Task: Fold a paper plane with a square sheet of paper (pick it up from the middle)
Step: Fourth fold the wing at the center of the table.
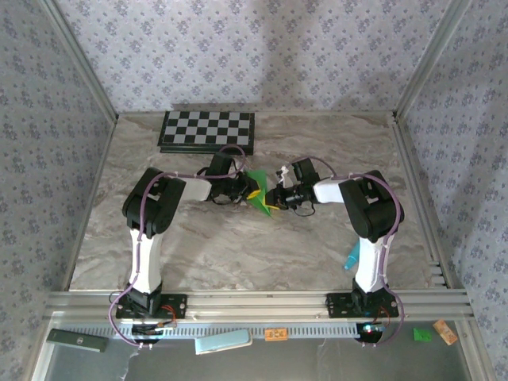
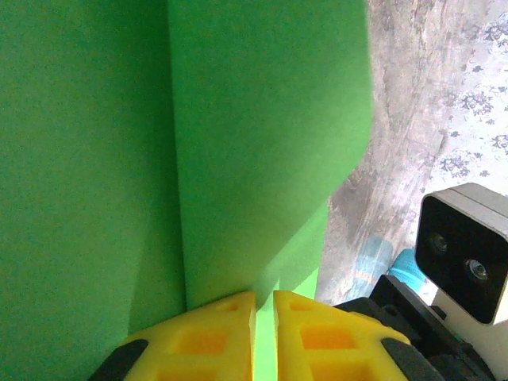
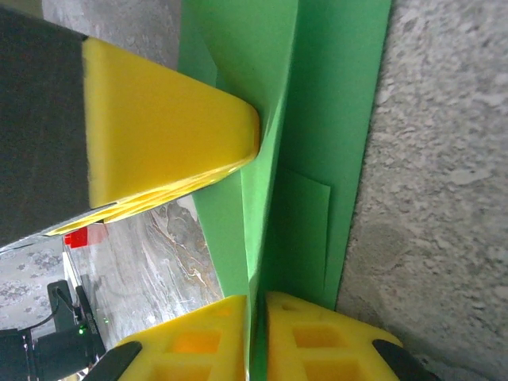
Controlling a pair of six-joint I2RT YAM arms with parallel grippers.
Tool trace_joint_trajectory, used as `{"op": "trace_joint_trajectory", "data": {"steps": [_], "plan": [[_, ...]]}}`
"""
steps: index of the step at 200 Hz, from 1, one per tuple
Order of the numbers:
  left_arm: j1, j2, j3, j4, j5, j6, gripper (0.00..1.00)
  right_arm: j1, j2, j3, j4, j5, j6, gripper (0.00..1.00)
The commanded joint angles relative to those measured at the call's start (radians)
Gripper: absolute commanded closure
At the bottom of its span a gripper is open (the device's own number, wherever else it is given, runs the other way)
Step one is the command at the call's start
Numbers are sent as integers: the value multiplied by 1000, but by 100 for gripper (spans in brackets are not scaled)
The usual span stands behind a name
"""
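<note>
Paper (image 2: 262,143), green & creased, in nip of L end effector (image 2: 264,308) & R end effector (image 3: 255,311), both nearly closed.

We find the worktop (image 1: 238,254) open in front and at both sides, though the checkerboard (image 1: 208,130) bars the far edge, a teal bottle (image 1: 350,259) lies by the right arm (image 1: 370,210), and the left gripper (image 1: 252,193) and right gripper (image 1: 275,198) crowd the green paper (image 1: 257,178) at centre.

My yellow moulded plastic fingers (image 3: 357,333) look matt. The folded bright green sheet of paper (image 2: 262,143) is thin, matt and smooth. The grey marbled tabletop (image 3: 429,198) at right looks stone-like and speckled; the silver rail (image 1: 254,302) along the bottom is brushed metal.
</note>
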Motion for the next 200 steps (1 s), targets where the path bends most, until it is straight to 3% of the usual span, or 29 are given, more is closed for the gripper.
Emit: {"op": "trace_joint_trajectory", "data": {"steps": [1, 68, 132, 200], "plan": [[-4, 25, 29, -51, -10, 29, 86, -37, 3, -10, -141, 92, -19, 84], [-5, 39, 47, -101, -16, 38, 86, -34, -80, 9, -180, 66, -18, 78], [-6, 41, 55, -113, -12, 44, 86, -30, -163, 0, -197, 166, -19, 73], [-9, 40, 54, -114, -10, 44, 86, 24, -127, 46, -261, 214, -45, 72]]}}
